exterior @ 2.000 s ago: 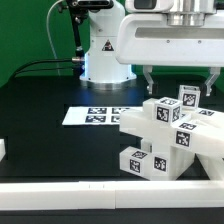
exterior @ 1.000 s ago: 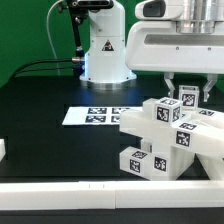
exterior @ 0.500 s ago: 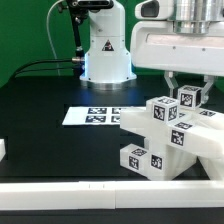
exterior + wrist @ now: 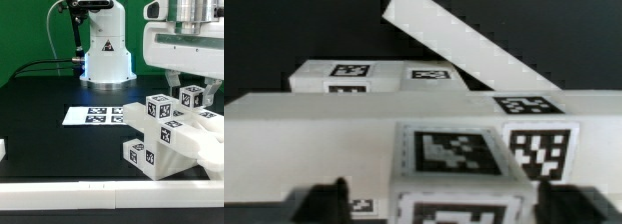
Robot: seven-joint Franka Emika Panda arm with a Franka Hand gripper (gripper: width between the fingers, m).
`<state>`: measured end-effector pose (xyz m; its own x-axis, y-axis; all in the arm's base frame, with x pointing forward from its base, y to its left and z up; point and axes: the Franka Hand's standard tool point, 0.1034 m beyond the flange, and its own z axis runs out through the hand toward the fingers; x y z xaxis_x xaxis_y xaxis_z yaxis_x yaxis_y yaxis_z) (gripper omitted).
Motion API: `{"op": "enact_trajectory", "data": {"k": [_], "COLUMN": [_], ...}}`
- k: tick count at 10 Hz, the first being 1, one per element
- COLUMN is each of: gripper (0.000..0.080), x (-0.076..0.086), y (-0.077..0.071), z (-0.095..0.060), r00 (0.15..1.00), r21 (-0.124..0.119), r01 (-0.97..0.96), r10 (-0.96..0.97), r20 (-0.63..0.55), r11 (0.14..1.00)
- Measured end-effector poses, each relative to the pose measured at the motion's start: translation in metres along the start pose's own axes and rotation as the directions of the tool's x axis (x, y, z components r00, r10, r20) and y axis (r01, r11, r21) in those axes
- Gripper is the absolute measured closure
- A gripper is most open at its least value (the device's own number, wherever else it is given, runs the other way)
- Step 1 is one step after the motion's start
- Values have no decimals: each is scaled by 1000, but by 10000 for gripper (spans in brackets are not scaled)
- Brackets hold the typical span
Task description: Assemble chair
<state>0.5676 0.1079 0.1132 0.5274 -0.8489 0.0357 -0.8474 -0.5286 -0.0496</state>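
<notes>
Exterior view: we see the gripper (image 4: pixel 185 84) hanging over the chair (image 4: pixel 168 132), its two fingers (image 4: pixel 172 82) spread on either side of a small tagged block (image 4: pixel 193 97) at the top of the assembly. The fingers look parted rather than pinched; we cannot tell whether either pad touches the block, and nothing looks lifted.

The chair sits at the table's (image 4: pixel 45 105) front edge, toward the exterior view's right, just behind the long plain white rail (image 4: pixel 70 188) that runs along that edge. It is a stack of chunky white plastic blocks and slabs, matte, square-cornered, some faces carrying a black-and-white square tag.

The marker board (image 4: pixel 95 115) lies flat near the table's middle, close to the chair. The tabletop is black and slightly glossy. We note open dark surface across the exterior view's left half. The arm's white base (image 4: pixel 105 45) stands at the back edge, with cables beside it.

Wrist view: we see white tagged faces of the chair (image 4: pixel 420 115) filling the frame, with both dark fingertips (image 4: pixel 322 205) framing a tagged block face between them.
</notes>
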Motion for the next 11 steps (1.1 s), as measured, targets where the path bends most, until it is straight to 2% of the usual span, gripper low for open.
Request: {"op": "enact_trajectory", "data": {"k": [1, 2, 4, 7, 8, 11], "gripper": [181, 159, 151, 151, 151, 151], "x": [0, -1, -3, -2, -1, 6], "y": [0, -3, -4, -4, -3, -2], "z": [-1, -3, -2, -2, -4, -7], "r00": [997, 972, 861, 739, 635, 238], "r21": [-2, 3, 8, 5, 6, 28], "r01": [82, 234, 509, 674, 773, 971], "r10": [-82, -234, -509, -674, -773, -971], "r20": [-2, -4, -2, -4, 2, 27], "r11": [997, 972, 861, 739, 635, 238]}}
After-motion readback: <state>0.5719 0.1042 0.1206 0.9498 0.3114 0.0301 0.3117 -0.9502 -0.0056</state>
